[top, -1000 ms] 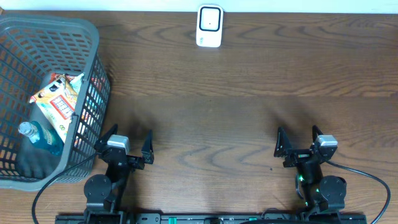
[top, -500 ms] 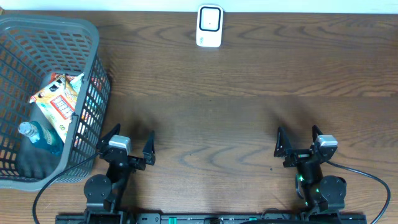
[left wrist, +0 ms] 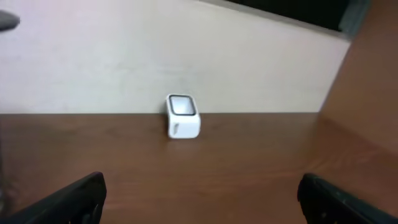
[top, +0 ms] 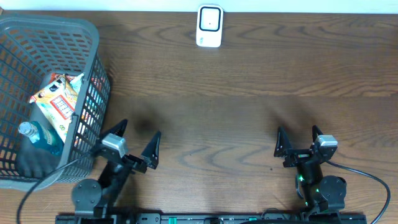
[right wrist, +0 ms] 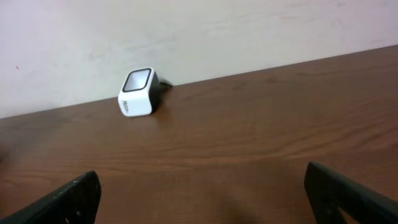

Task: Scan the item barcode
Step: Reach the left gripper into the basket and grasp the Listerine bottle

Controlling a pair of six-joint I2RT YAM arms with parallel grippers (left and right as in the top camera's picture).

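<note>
A white barcode scanner stands at the table's far edge, also visible in the left wrist view and the right wrist view. The items lie in a grey basket at the left: an orange snack packet, a blue bottle and something dark beneath. My left gripper is open and empty beside the basket's near right corner, raised a little. My right gripper is open and empty at the near right. No barcode is visible.
The brown wooden table spreads between the grippers and the scanner. A pale wall rises behind the scanner. Black cables trail from both arm bases along the near edge.
My left gripper has lifted and swung slightly right and forward, its base shifting left. The right arm has not moved. Both stay open.
</note>
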